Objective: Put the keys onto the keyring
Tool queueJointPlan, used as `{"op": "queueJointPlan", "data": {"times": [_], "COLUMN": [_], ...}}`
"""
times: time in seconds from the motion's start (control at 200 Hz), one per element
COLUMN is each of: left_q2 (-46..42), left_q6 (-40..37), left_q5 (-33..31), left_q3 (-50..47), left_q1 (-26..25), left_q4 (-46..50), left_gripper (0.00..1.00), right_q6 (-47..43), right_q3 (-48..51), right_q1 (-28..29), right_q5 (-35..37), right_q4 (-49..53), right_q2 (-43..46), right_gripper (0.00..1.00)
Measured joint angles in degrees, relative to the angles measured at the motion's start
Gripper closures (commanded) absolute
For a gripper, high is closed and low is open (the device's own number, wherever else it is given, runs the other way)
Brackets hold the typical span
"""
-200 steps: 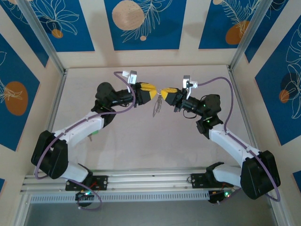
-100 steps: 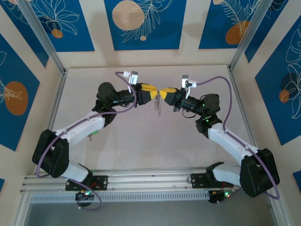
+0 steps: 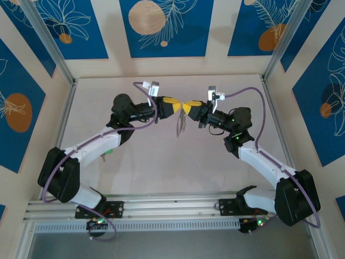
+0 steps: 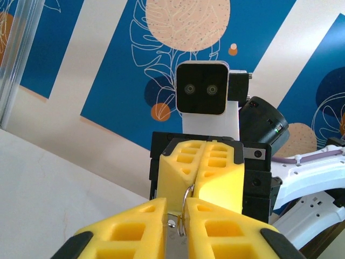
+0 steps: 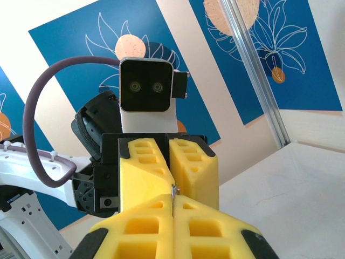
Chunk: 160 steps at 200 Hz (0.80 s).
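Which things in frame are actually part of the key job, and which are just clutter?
Job:
left gripper
right gripper, tip to tip with it
keyring, dangling beneath them
key, probably: the flat silvery piece between the left fingers

Not job:
purple cable
wrist camera
patterned wall panels

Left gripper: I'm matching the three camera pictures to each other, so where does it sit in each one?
Top external: left gripper just above centre, pointing right.
Left wrist: left gripper at the bottom edge, centre, pointing away.
Right wrist: left gripper mid-frame, pointing towards the camera.
Shared landmark: the right gripper, meeting it tip to tip.
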<state>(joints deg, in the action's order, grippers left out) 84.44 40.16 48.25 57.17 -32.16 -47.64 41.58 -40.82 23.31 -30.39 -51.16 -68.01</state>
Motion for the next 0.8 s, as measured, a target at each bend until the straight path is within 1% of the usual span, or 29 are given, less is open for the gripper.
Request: {"op": "queueJointPlan", "data": {"times": [0.09, 0.15, 0.21, 0.255, 0.56, 0.57, 0.59, 0.655, 0.685, 0.71, 0.745, 0.8], "left_q2": [0.07, 0.07, 0.07, 0.07, 0.07, 0.07, 0.04, -0.11, -0.33, -0.68, -1.29, -2.80], "left_q6": [-0.04, -0.15, -0.22, -0.15, -1.40, -1.62, -1.77, -2.99, -3.80, -4.83, -6.25, -9.07], "left_q5": [0.17, 0.22, 0.28, 0.44, 0.81, 0.79, 0.76, 0.24, -0.02, -0.31, -0.72, -1.64], "left_q3": [0.33, 0.55, 0.76, 0.79, 1.07, 1.07, 1.07, 1.07, 1.03, 0.85, 0.50, -0.15], "left_q1": [-0.07, -0.22, -0.35, -0.37, -0.63, -0.66, -0.66, -0.79, -0.98, -1.14, -1.31, -1.46], "left_q4": [0.07, 0.09, 0.11, 0.11, 0.35, 0.39, 0.46, 1.18, 2.01, 2.78, 3.87, 6.01], "left_gripper": [0.87, 0.90, 0.94, 1.00, 1.00, 1.00, 1.00, 1.00, 1.00, 1.00, 1.00, 1.00], "right_q6": [0.00, 0.00, 0.00, 0.00, -0.02, -0.02, -0.02, -0.04, -0.07, 0.04, -0.13, 0.11], "right_q3": [-0.07, -0.09, -0.11, -0.17, -0.33, -0.33, -0.33, -0.33, -0.33, -0.31, -0.26, -0.04], "right_q1": [0.00, 0.00, 0.00, -0.02, -0.07, -0.09, -0.11, -0.61, -0.85, -1.22, -1.99, -3.54], "right_q5": [0.00, -0.02, 0.00, 0.02, 0.04, 0.04, 0.04, 0.04, 0.09, 0.24, 0.61, 1.29], "right_q4": [0.20, 0.20, 0.17, 0.22, 0.33, 0.35, 0.39, 0.79, 1.16, 1.70, 2.54, 4.33], "right_q2": [-0.09, -0.09, -0.09, -0.09, -0.11, -0.11, -0.09, -0.07, 0.02, 0.31, 0.96, 2.73], "right_gripper": [1.00, 1.00, 1.00, 1.00, 1.00, 0.99, 0.92, 0.70, 0.64, 0.59, 0.56, 0.54]}}
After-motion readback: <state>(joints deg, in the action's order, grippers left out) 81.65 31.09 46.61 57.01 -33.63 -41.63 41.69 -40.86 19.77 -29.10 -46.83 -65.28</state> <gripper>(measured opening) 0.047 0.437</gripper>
